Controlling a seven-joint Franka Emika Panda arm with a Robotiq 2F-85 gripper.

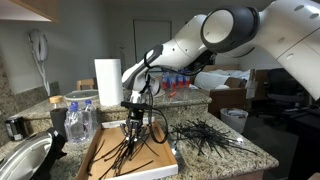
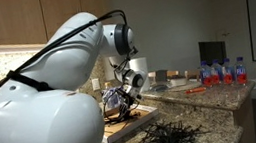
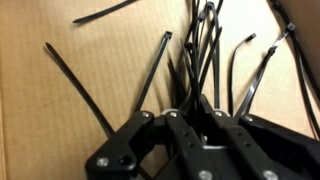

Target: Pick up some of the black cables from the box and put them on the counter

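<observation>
The gripper (image 1: 133,118) is clenched on a bundle of black zip ties (image 1: 128,143) whose ends hang down into the cardboard box (image 1: 150,162).

1. Lift straight up until the trailing ends clear the box wall.
2. Traverse to the counter (image 1: 220,160) and release beside the heap of zip ties (image 1: 205,135) lying there (loose strands may snag or slip out, so move slowly).

The wrist view shows the fingers (image 3: 150,135) pinching the strands (image 3: 205,55) over the bare cardboard. Both exterior views lack this detail. Only they show the heap (image 2: 168,137) and the travel path.
</observation>
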